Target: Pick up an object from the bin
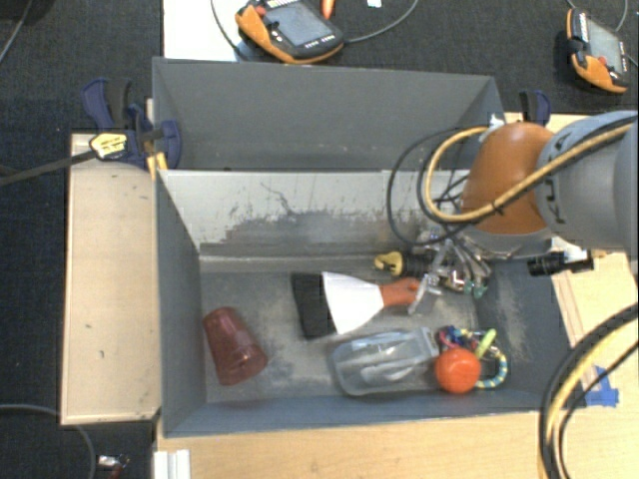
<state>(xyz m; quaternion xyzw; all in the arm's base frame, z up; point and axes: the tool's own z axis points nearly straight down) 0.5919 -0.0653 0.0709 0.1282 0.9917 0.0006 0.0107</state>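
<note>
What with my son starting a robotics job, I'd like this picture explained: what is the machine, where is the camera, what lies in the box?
The machine is a robot arm reaching in from the right, with a gripper at its end. One camera looks down on the grey bin from above, somewhat to one side. In it lie a dark red cup, a brush with an orange handle, a clear bottle and an orange ball. The gripper hangs by the brush's handle; nothing is plainly held.
</note>
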